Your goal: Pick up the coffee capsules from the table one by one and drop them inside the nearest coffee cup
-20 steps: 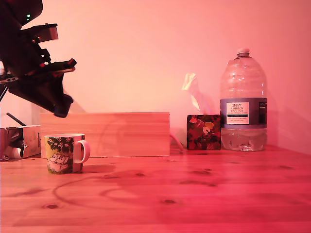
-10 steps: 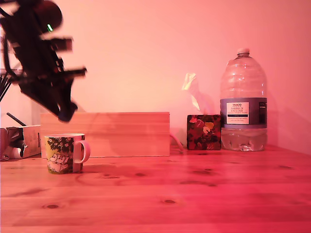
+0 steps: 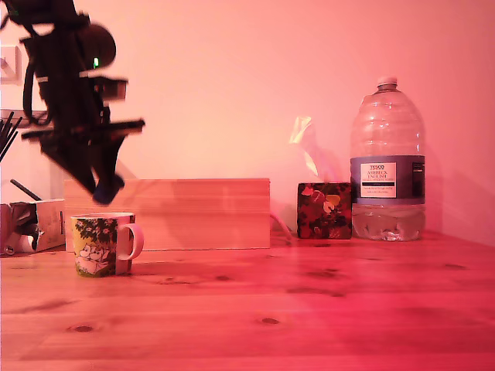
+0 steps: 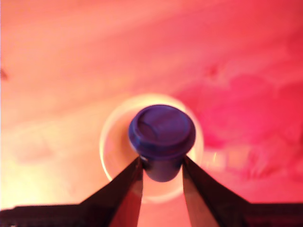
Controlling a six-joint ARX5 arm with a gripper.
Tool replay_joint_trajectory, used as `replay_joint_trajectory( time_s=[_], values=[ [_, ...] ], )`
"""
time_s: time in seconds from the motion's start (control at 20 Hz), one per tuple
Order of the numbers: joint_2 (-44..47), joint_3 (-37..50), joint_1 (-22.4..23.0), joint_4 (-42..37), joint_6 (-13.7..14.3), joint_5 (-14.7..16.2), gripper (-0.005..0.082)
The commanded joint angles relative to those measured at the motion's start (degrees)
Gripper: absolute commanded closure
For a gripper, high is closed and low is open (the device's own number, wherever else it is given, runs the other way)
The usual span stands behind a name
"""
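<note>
Wrist view gives us the clearest look at the gripper (image 4: 162, 165): its two dark fingers (image 4: 127, 189) are drawn in against the sides of a dark blue coffee capsule (image 4: 162, 135), clamping its narrower body while the wider flat face points toward the camera. Directly behind the capsule we see the round white mouth of the coffee cup (image 4: 111, 146), its rim ringing the capsule, so the capsule hangs above the opening and not inside it. Around the cup the table (image 4: 57, 71) appears as a blurred reddish-orange surface. In the exterior view the gripper (image 3: 107, 188) shows as a dark silhouette at the exterior view's left, its tip pointing down and poised just above the coffee cup (image 3: 100, 244) without touching it; we can make out the capsule from this side. The arm (image 3: 69, 85) rises steeply from the gripper to the upper corner of the frame, slightly blurred, with a small green light on it. The cup stands upright on the table (image 3: 309, 309) with its handle turned to the exterior view's right. Behind it lies a pale wooden box (image 3: 186, 212), and further to the exterior view's right stand a dark floral tissue cube (image 3: 324, 210) and, just beside it, a large water bottle (image 3: 387, 166).
</note>
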State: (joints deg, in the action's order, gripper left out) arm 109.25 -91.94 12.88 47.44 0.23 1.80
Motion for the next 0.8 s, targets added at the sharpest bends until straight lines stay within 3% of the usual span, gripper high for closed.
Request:
replay_joint_trajectory(
  time_s=[0.0,0.65,0.7,0.75],
  values=[
    [1.4,0.6,-0.4,-0.3,0.3,0.0,0.0604],
    [1.4,0.6,-0.4,0.3,0.2,0.1,0.0588],
    [1.4,0.6,-0.4,0.7,0.2,0.6,0.0488],
    [1.4,0.6,-0.4,0.9,0.4,0.7,0.0324]
  ],
)
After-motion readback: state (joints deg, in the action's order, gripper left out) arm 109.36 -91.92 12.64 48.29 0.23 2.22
